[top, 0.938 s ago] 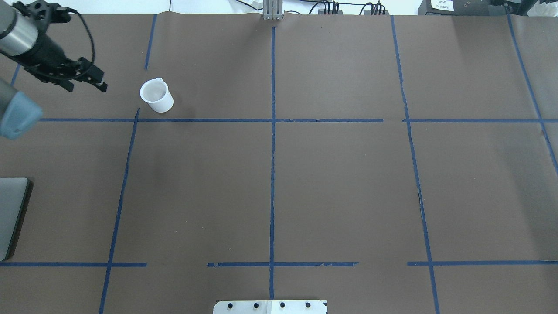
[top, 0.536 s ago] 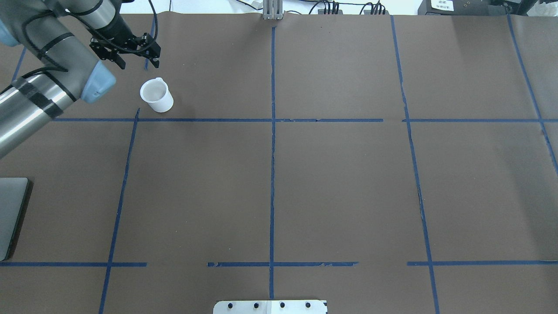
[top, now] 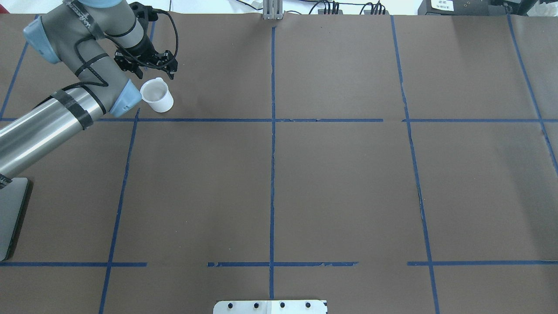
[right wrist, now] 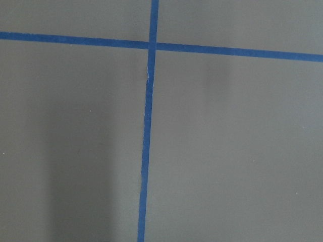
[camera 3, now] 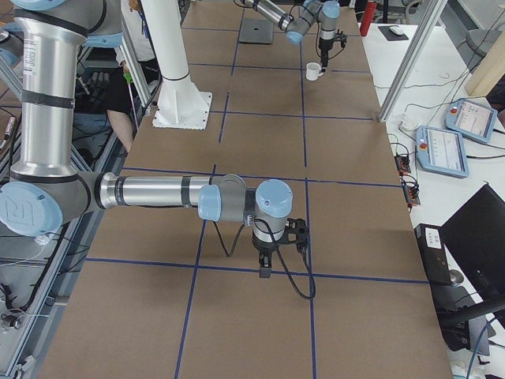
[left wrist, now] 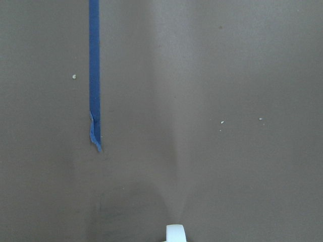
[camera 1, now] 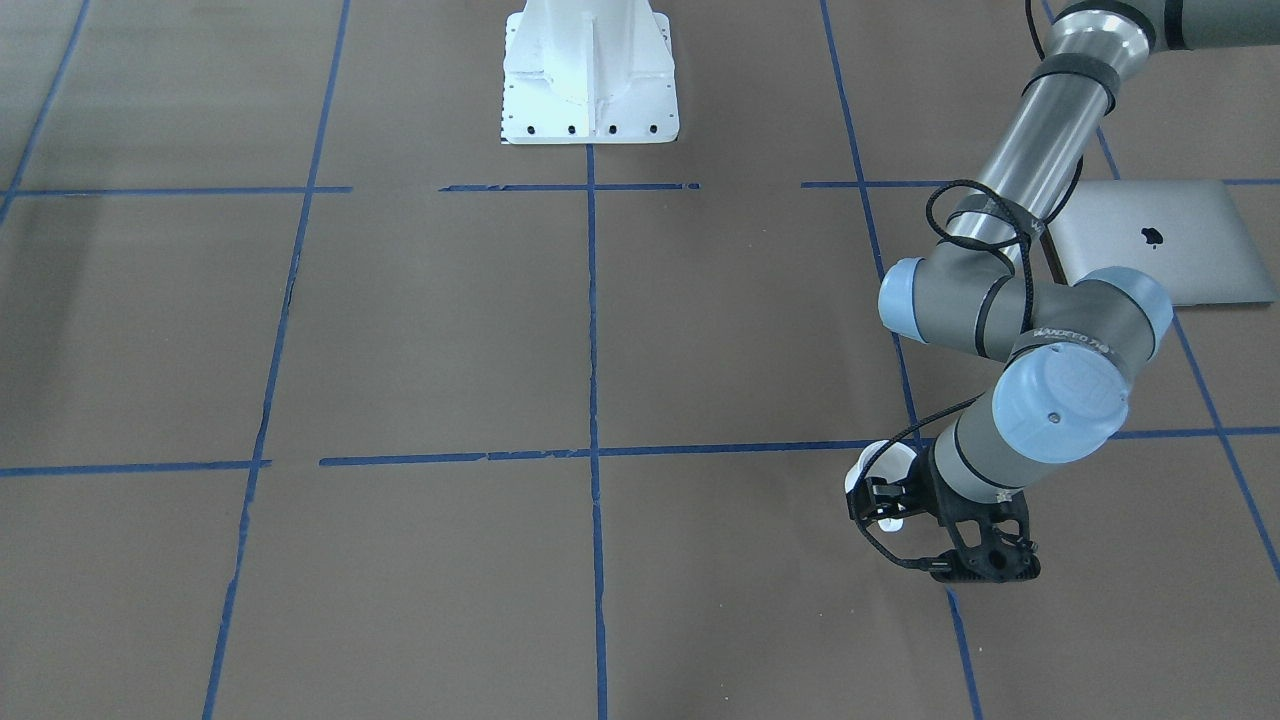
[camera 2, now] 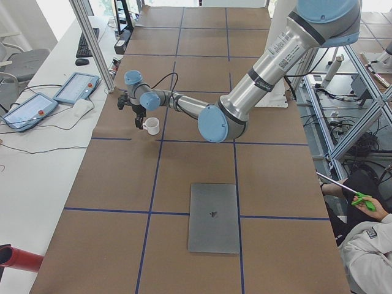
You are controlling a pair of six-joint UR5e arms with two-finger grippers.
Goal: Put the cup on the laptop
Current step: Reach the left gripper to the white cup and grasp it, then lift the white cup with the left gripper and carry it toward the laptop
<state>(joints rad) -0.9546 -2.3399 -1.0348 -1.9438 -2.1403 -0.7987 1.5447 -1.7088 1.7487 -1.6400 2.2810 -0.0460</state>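
Note:
The cup [top: 156,96], a small white mug, stands upright on the brown table at the far left, with its handle on the far side. My left gripper [top: 156,72] is open and empty. It hangs just beyond the cup's far rim, by the handle. In the front view the gripper [camera 1: 880,505] partly hides the cup [camera 1: 888,463]. The left wrist view shows only the handle tip [left wrist: 175,234] at its bottom edge. The closed silver laptop [camera 1: 1150,240] lies flat, apart from the cup, toward the robot. My right gripper [camera 3: 264,260] shows only in the right side view, and I cannot tell if it is open or shut.
Blue tape lines [top: 272,131] divide the brown table cover. The robot's white base [camera 1: 590,70] stands at mid-table edge. The left arm's forearm [camera 1: 1065,395] hangs over the space between the cup and the laptop. The laptop's corner [top: 8,218] shows at the overhead view's left edge.
My left arm has swung right from the table's left edge. Its open gripper has come to just beyond the cup. The cup and the laptop have not moved.

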